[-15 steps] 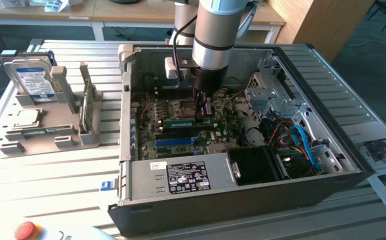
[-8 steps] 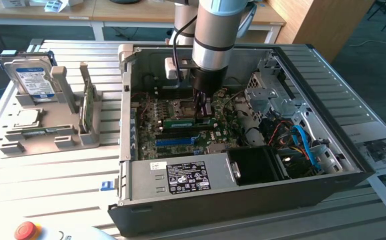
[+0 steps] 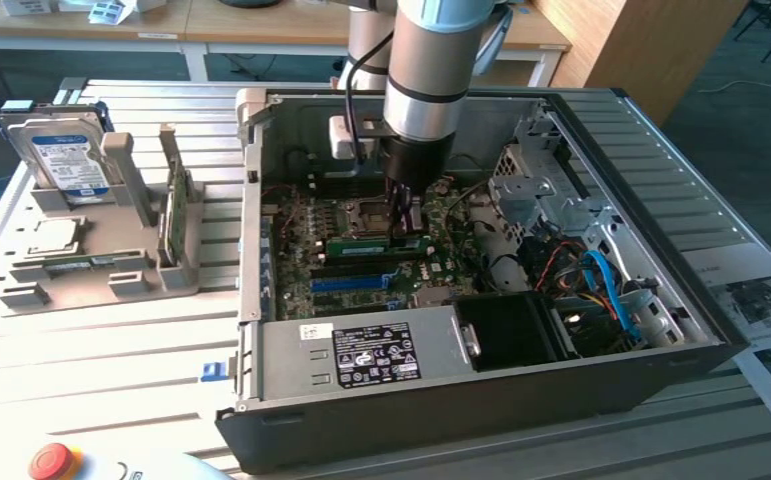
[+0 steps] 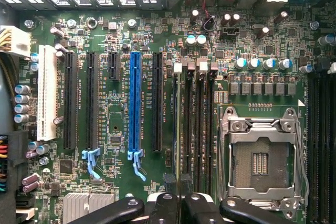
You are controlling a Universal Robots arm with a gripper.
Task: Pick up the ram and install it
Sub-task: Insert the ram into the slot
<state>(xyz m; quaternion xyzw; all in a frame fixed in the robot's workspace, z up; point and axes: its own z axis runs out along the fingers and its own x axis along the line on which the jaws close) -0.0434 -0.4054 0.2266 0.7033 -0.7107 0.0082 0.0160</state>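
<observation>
Gripper (image 3: 408,226) narrow, clamped on the ram (image 3: 358,241), held over the memory slots (image 4: 197,129) beside the empty processor socket (image 4: 261,162), mid-motherboard (image 3: 308,285), inside the open computer case (image 3: 492,405)

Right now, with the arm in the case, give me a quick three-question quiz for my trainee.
1. True or false: the processor socket on the motherboard is empty.
2. The gripper is: A) parked beside the case; B) down inside the open computer case; C) raised well above it.
3. Name the green stick at the gripper's fingertips.
Key: 1 true; 2 B; 3 the ram.
</observation>
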